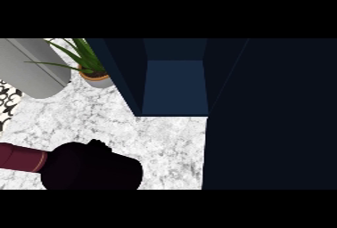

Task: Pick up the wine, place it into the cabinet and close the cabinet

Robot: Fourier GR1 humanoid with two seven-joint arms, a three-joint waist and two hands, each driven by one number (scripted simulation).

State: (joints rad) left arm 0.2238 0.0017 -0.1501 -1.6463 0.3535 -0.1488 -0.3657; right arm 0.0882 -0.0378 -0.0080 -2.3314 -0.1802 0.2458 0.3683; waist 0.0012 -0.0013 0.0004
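Wine bottle (20, 160) within the curled fingers of the left hand (92, 168), outside the open cabinet (174, 84).

counter (164, 142): white-grey marbled top, spreading out nearer than the potted plant | potted plant (85, 55): long green blades, pale pot with an orange rim | grey rounded body (33, 67): just left of the plant, leaves crossing it | black-and-white patterned surface (8, 104): left of the plant and nearer, beyond the grey body

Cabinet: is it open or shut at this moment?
Open. The cabinet shows its blue interior, and its door stands swung out at the view's right.
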